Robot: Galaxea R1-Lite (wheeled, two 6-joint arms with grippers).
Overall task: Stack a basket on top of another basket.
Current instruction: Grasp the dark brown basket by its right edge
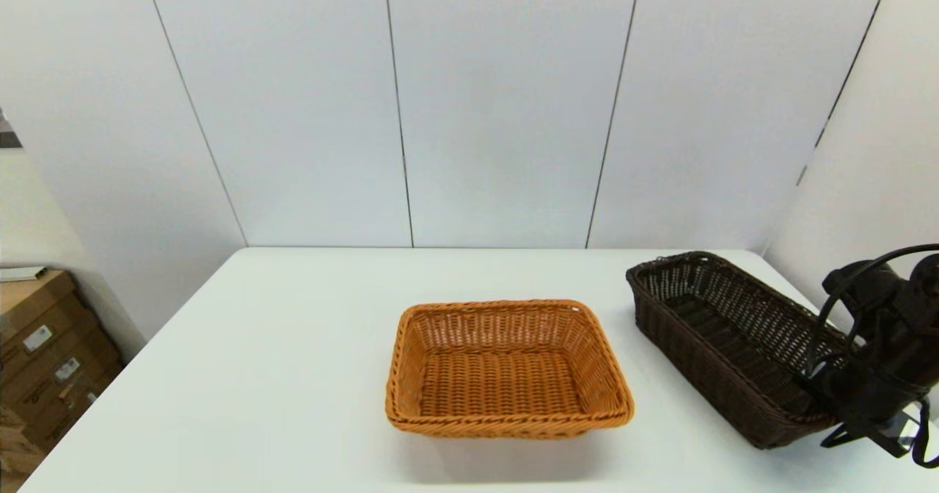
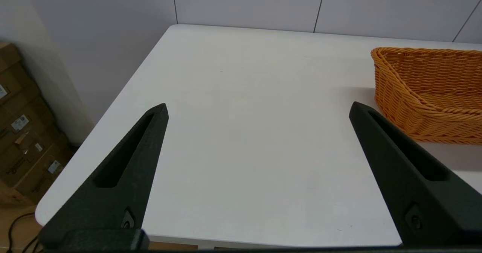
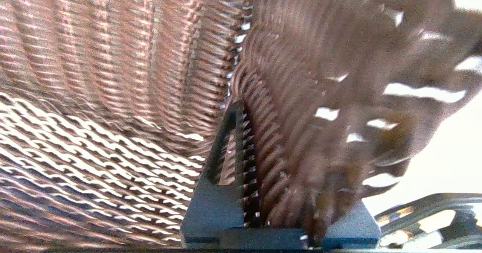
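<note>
With our right gripper clamped on the dark basket's near wall, we next lift it over the orange basket.

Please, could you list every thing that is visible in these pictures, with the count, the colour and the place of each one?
dark brown basket: one, dark brown, on the table at the robot's right, its near end wall between the right tool's fingers.
orange basket: one, orange-tan, upright near the middle of the table, nothing inside it, apart from the dark one.
table: one, white, under both baskets.
wall panels: several, pale grey-white, behind the table.
cardboard boxes: a few, brown, on the floor beyond the table's left side.
right tool: one, black, shut on the dark basket's wall at its near end.
left tool: one, black, fingers wide open, above the table's left part, holding nothing.
</note>
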